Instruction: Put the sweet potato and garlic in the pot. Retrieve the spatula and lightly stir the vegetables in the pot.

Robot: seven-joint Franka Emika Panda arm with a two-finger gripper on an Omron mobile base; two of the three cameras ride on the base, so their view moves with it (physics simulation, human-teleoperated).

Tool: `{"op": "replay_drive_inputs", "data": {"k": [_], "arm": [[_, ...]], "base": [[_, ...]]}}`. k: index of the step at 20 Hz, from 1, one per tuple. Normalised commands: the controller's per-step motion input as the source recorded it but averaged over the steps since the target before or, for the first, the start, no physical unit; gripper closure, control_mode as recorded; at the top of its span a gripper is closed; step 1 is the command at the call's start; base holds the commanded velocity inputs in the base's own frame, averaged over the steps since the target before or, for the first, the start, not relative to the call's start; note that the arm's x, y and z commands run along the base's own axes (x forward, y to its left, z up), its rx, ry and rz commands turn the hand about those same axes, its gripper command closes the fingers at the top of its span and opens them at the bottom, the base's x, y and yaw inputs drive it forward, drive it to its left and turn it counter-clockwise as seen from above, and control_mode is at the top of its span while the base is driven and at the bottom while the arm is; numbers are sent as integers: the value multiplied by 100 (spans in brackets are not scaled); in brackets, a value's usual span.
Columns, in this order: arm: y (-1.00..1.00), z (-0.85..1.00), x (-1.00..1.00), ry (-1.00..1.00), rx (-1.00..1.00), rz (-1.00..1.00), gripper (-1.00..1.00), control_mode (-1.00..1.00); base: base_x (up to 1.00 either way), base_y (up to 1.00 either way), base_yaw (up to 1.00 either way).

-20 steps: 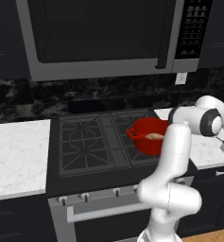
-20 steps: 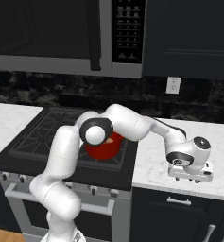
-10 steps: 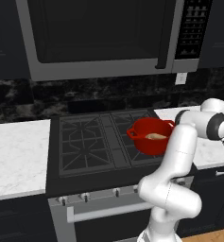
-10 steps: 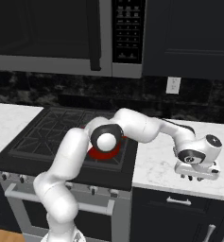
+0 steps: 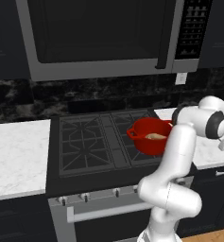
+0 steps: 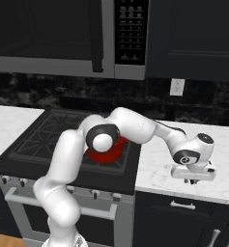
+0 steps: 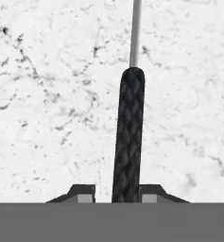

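Between tool (image 7: pixel 117 194) fingertips: spatula (image 7: pixel 129 137) dark handle on marble counter (image 7: pixel 47 94); grip contact unclear.

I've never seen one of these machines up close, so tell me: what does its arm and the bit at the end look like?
The arm is glossy white, built of thick rounded tube segments linked by dark grey round joints. It ends in a blocky white hand, the gripper, with two small dark fingers that have lighter grey pads. A thin dark cable and small markings are visible.
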Motion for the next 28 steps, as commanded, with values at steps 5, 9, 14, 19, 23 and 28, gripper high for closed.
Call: {"op": "replay_drive_inputs", "data": {"k": [5,9,14,19,23,28], "arm": [[32,45,-30,-8,-16,13,100,-100],[27,100,-43,-33,-40,27,100,-100],[79,100,-43,-30,-68,33,100,-100],[96,100,-24,-13,-71,26,100,-100],[78,100,-5,0,-63,17,100,-100],[84,100,0,7,-58,11,100,-100]], "base": [[0,0,0],[0,0,0],[0,0,0],[0,0,0],[0,0,0],[0,0,0]]}}
